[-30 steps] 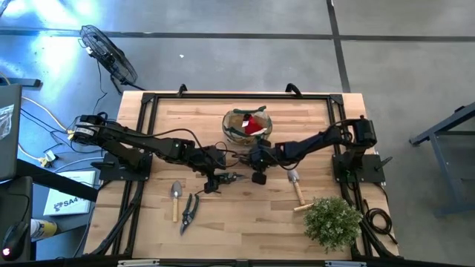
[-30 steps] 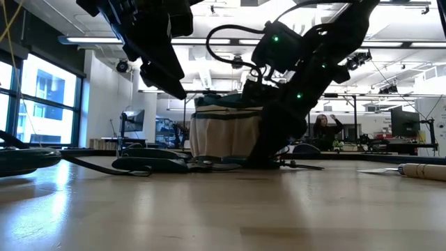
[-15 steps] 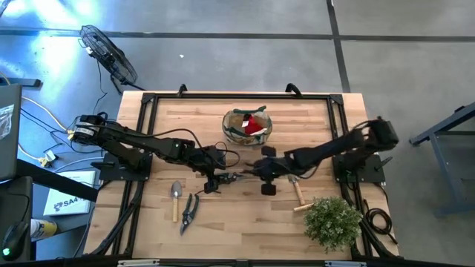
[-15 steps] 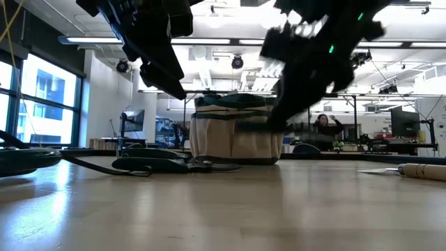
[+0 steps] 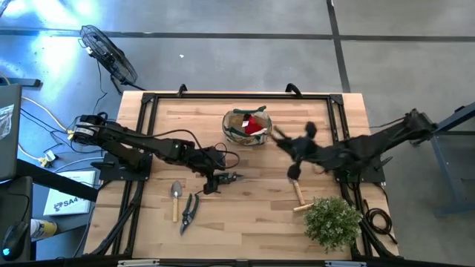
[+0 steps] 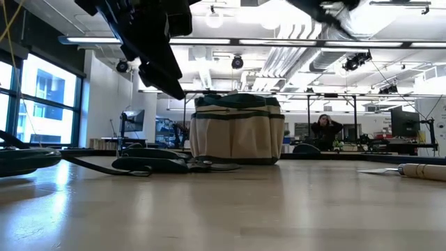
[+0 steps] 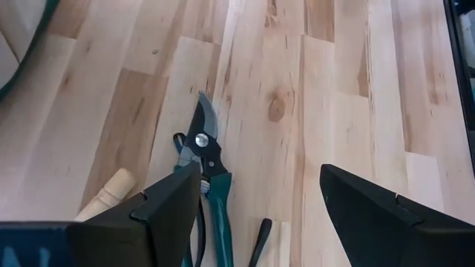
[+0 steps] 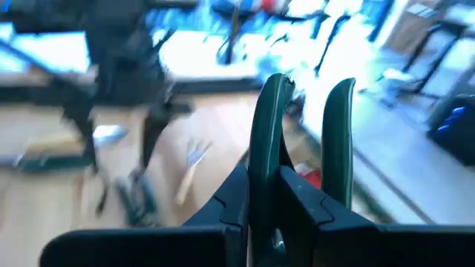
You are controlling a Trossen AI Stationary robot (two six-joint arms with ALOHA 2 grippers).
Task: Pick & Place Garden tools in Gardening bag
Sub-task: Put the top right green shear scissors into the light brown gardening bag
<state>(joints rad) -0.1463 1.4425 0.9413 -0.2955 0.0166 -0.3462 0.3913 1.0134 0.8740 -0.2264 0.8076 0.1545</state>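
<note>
A: What is lying nearest the front edge of the table (image 5: 245,222)?

B: A bushy green plant (image 5: 332,221) is sitting at the front right corner. Toward the front left, a trowel (image 5: 176,199) and a pair of pruning shears (image 5: 188,213) are lying side by side, just apart. A second trowel (image 5: 297,190) is resting just behind the plant.

A: And the left gripper (image 5: 220,180)?

B: It is hanging near the middle of the table with its fingers (image 7: 378,215) spread wide, gripping nothing. Green-handled shears (image 7: 208,178) are lying on the wood right under it, blades pointing away from the wrist camera.

A: Where is the right gripper (image 5: 295,150)?

B: It is lifted off the table, right of centre and just beside the gardening bag (image 5: 247,127). Its fingers are clamped together on another pair of shears (image 8: 297,141), whose two green handles are standing up between them.

A: What is in the bag?

B: It is sitting at the back centre with a red glove (image 5: 255,124) showing inside.

A: Any writing readable?

B: Only a white sheet (image 5: 68,202) on the floor left of the table; the letters look like "SA4", too small to be sure. Across the room, a person (image 6: 324,130) is sitting at a desk.
</note>
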